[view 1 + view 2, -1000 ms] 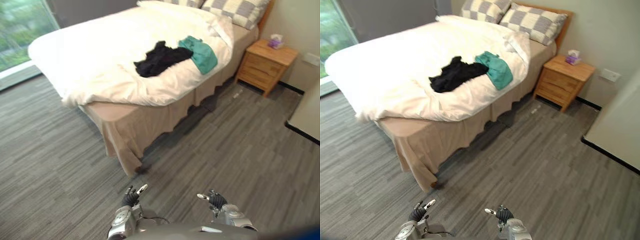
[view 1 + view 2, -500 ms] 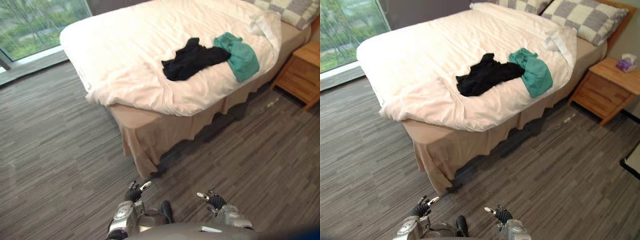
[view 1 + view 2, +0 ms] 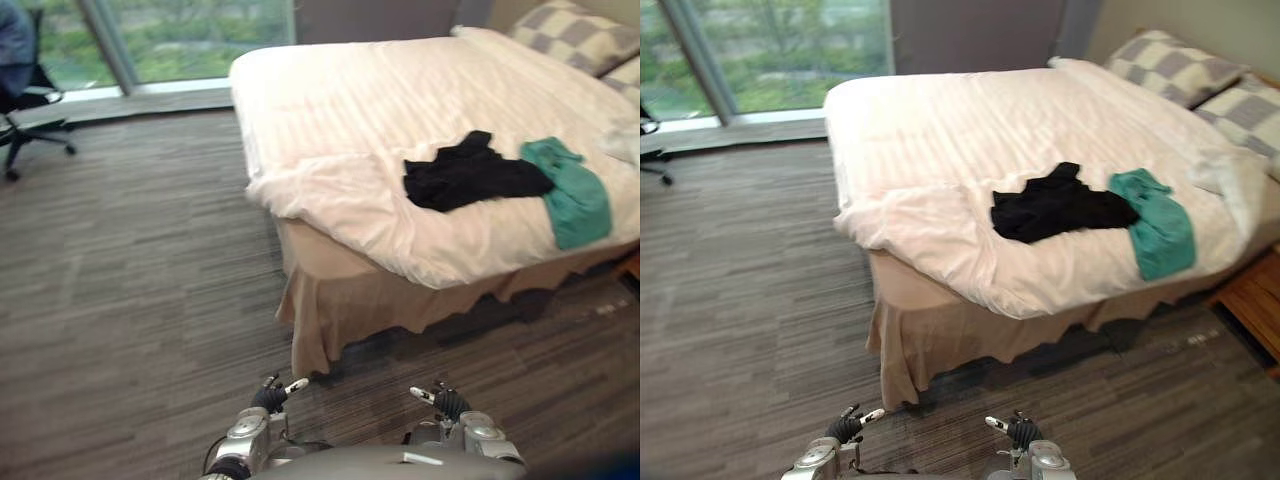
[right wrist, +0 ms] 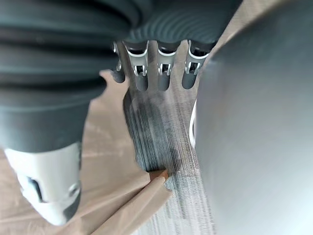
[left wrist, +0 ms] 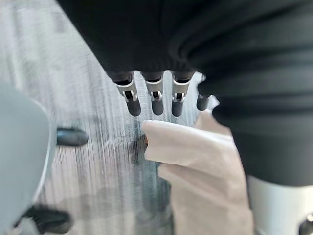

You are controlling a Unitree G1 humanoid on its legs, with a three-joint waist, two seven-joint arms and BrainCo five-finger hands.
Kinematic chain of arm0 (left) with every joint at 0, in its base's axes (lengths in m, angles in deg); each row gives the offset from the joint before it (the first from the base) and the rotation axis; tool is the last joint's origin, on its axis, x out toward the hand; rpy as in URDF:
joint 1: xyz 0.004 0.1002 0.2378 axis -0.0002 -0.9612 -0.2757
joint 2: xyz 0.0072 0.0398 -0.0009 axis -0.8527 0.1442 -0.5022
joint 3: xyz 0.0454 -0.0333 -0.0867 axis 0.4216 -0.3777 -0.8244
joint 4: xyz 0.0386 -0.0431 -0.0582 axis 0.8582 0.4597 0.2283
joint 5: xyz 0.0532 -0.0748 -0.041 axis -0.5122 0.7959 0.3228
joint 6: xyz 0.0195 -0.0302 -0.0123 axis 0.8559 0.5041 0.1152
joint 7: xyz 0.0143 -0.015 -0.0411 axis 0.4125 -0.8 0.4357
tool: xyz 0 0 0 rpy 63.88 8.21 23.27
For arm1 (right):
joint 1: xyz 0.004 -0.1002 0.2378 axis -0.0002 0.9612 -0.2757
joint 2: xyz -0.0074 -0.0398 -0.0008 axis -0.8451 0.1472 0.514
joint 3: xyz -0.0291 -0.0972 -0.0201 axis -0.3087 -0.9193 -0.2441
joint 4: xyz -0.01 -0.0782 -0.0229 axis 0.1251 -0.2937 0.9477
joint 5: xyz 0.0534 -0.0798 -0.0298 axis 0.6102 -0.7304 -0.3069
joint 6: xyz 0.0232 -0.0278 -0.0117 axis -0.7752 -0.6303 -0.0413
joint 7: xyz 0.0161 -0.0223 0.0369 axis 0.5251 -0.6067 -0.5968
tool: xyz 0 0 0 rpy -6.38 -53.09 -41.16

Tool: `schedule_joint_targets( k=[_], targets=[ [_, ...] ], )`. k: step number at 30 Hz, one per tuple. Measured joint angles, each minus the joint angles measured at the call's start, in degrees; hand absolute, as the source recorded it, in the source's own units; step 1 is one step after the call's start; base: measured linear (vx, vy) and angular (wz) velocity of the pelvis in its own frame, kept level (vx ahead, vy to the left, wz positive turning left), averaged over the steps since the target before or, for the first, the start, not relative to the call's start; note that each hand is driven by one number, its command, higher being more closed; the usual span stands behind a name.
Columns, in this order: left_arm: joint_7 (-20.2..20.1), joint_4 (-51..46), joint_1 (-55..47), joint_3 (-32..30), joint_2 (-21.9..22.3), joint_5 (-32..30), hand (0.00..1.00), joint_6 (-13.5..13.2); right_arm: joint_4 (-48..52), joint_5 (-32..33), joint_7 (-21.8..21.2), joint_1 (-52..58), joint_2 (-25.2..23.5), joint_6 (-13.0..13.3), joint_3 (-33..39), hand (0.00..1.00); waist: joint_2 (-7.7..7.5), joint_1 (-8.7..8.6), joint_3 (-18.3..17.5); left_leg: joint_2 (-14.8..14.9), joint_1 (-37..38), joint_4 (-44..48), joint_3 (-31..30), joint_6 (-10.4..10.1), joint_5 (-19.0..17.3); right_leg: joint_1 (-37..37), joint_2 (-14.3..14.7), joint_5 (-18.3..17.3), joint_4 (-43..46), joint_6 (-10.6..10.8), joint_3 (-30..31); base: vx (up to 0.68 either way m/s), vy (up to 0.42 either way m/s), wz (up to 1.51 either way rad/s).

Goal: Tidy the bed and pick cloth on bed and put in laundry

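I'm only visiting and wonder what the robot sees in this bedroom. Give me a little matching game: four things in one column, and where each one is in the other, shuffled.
Things:
1. black cloth
2. green cloth
3. checked pillows
4. office chair

Places:
A. on the floor by the window
B. on the duvet, toward the foot of the bed
C. at the head of the bed
D. near the duvet's edge, toward the pillows

Pairs: 1-B, 2-D, 3-C, 4-A.
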Motion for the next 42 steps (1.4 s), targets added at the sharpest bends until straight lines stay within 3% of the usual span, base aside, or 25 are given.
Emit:
schedule_joint_targets(
  k=[1,2,3,4,5,8,18,20,21,26,30,34,38,42],
  targets=[
    [0.01,-0.05,-0.05,-1.17,-0.18,-0.24,0.00,-0.29,-0.51,0.64,-0.27,0.58,-0.80,0.70,-1.68,0.00,-2.45,-0.02,-0.85,-1.13,-0.39,0.62,-1.26,-1.30,-0.81,0.14,-0.77,6.38,-3.82,1.27,2.42,0.27,-0.440,0.95],
    [0.12,-0.02,-0.38,-3.24,1.08,-0.73,0.00,-0.60,-0.88,1.60,-0.57,0.05,-0.05,1.18,-2.66,0.00,-0.79,-0.07,-0.85,0.90,-0.43,1.28,-0.18,-2.53,-1.58,1.42,-0.26,6.09,-3.26,2.47,0.09,0.21,-0.373,0.94],
    [0.07,-0.06,-0.62,-3.93,2.07,-0.77,0.00,-1.00,-0.94,2.09,-0.60,-0.03,0.34,1.20,-2.71,0.00,-0.14,-0.16,-1.11,2.23,-0.89,1.87,3.07,-3.15,-1.50,2.03,0.29,6.05,-3.93,2.41,-1.03,0.21,-0.316,0.72],
    [0.03,-0.23,-0.99,-5.27,4.10,-0.78,0.00,-1.38,-1.01,2.18,-0.71,-0.32,1.11,1.20,-3.38,0.00,1.71,-0.31,-1.27,4.24,-0.44,1.53,6.24,-3.79,-1.61,3.57,1.89,5.63,-5.16,1.68,-2.62,0.19,-0.194,0.50],
    [-0.08,-0.43,-1.17,-6.89,5.00,-0.99,0.00,-1.63,-1.14,2.77,-1.00,-0.94,1.06,1.22,-5.33,0.00,2.45,0.14,-1.39,5.60,0.81,0.15,6.59,-4.99,-1.14,5.10,3.12,5.18,-6.15,0.91,-3.45,0.21,-0.236,0.30],
    [-0.10,-0.44,-1.39,-7.30,5.40,-3.04,0.00,-2.35,-1.26,5.61,-1.51,-1.20,-0.55,1.15,-7.32,0.00,2.32,0.63,-1.81,7.11,2.40,-1.34,7.17,-6.09,-0.44,7.50,5.13,4.64,-8.18,-0.26,-4.56,0.13,-0.153,0.14],
    [-0.73,0.07,-1.95,-6.57,3.46,-4.78,0.00,-3.70,-2.03,8.85,-1.46,-1.31,-1.46,-3.89,-4.08,0.00,1.06,0.68,-2.60,6.70,2.58,-2.39,9.97,-5.87,-0.14,10.77,5.55,8.63,-17.12,-0.09,-4.00,-0.01,-0.004,-0.07],
    [-0.72,0.07,-2.16,-6.48,3.24,-4.78,0.00,-3.69,-2.09,8.85,-1.46,-1.19,-1.51,-4.16,-3.24,0.00,1.10,0.71,-2.78,6.65,2.52,-2.64,10.08,-5.76,-0.04,10.95,5.58,9.12,-17.98,-0.15,-4.01,-0.02,0.004,-0.01],
    [-0.67,0.10,-2.86,-4.15,2.62,-4.77,0.00,-2.26,-2.06,9.89,-1.74,-0.95,-1.29,-3.78,0.04,0.00,2.44,0.58,-3.44,7.08,3.56,-5.25,10.60,-6.45,1.27,12.51,6.58,10.95,-21.60,-0.30,-4.36,0.00,0.000,0.00],
    [-0.65,0.10,-2.82,-4.16,2.32,-4.76,0.00,-2.30,-2.06,9.93,-1.76,-0.93,-1.31,-3.72,0.13,0.00,2.34,0.54,-3.40,7.12,3.49,-5.27,10.79,-6.45,1.27,12.32,6.59,10.95,-21.60,-0.30,-4.24,0.00,0.000,-0.01],
    [-0.35,0.28,-2.96,-4.24,1.75,-3.48,0.00,-3.96,-2.03,11.09,-2.21,-0.45,-1.69,-0.67,0.19,0.00,1.98,0.50,-3.42,7.13,2.43,-5.34,12.08,-6.44,1.28,10.71,6.61,11.08,-21.59,-0.33,-3.32,0.00,0.004,-0.14],
    [0.16,1.38,-3.67,-4.84,1.50,1.98,0.00,-6.37,-1.95,11.09,-3.50,0.66,-2.11,3.78,0.25,0.00,1.46,0.53,-3.23,7.19,2.67,-5.93,13.20,-6.42,1.29,10.52,6.46,11.01,-21.60,-0.22,-3.02,0.01,0.009,-0.04],
    [2.64,2.33,-4.72,-9.64,1.80,10.16,0.00,-7.84,-1.40,10.96,-4.85,1.55,-2.53,7.57,0.26,0.00,0.79,0.61,-3.27,6.97,2.52,-6.19,15.00,-6.78,1.58,10.87,5.80,10.70,-21.60,0.22,-4.66,0.02,0.028,0.12],
    [4.91,2.21,-6.58,-13.20,1.70,13.58,0.00,-8.53,-1.08,10.85,-5.95,2.18,-2.65,7.84,0.02,0.00,0.14,0.89,-3.70,7.01,2.65,-6.16,16.78,-7.20,1.95,11.79,5.42,10.68,-21.59,0.26,-7.85,0.02,0.020,0.24]
  ],
)
